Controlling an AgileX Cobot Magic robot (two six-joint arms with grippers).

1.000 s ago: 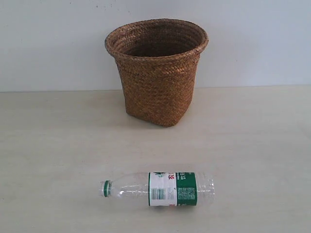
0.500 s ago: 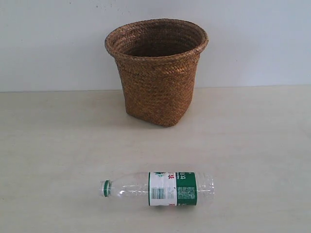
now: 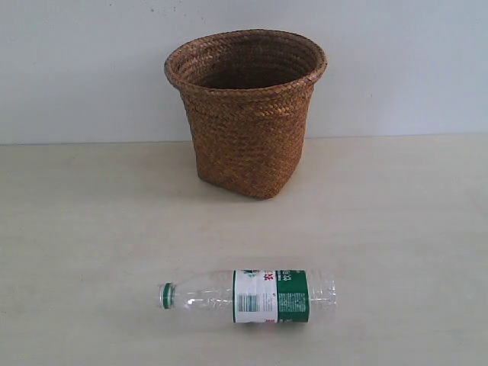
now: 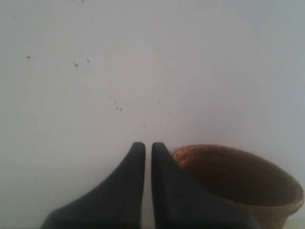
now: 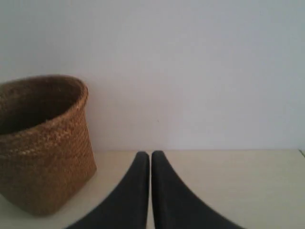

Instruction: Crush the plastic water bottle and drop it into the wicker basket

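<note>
Bottle (image 3: 248, 296) is lying uncrushed on the table (image 3: 396, 213), in front of the basket (image 3: 245, 114), well apart | I am holding left gripper (image 4: 148, 145) and right gripper (image 5: 150, 153) pinched together, empty | judging: open wide, straddle its clear body, squeeze evenly so it isn't rolling away.

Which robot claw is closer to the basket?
Too close to call. The left gripper is held high, at about the height of the basket rim; the right gripper is only a little lower, off to its side. Neither touches it.
</note>
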